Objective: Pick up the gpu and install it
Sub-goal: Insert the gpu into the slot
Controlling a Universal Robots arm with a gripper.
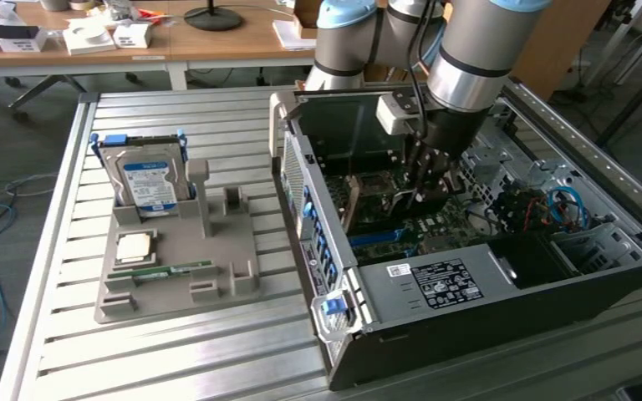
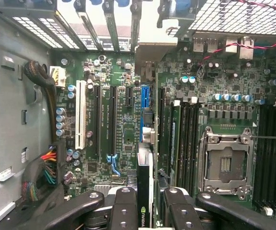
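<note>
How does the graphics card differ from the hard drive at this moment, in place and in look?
The graphics card is held on edge in the gripper, inside the computer case above the motherboard; the hard drive stands free in the grey holder on the table, outside the case. The card looks thin and dark with a small green logo; the drive is silver with a blue label. Both stand on edge.

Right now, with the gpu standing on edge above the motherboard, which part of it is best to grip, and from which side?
Grip the gpu by its upper edge, clamping the two flat faces, coming straight down through the open side of the case. It is thin and stands on edge, so only the faces give a hold; the tool grips it just so.
</note>
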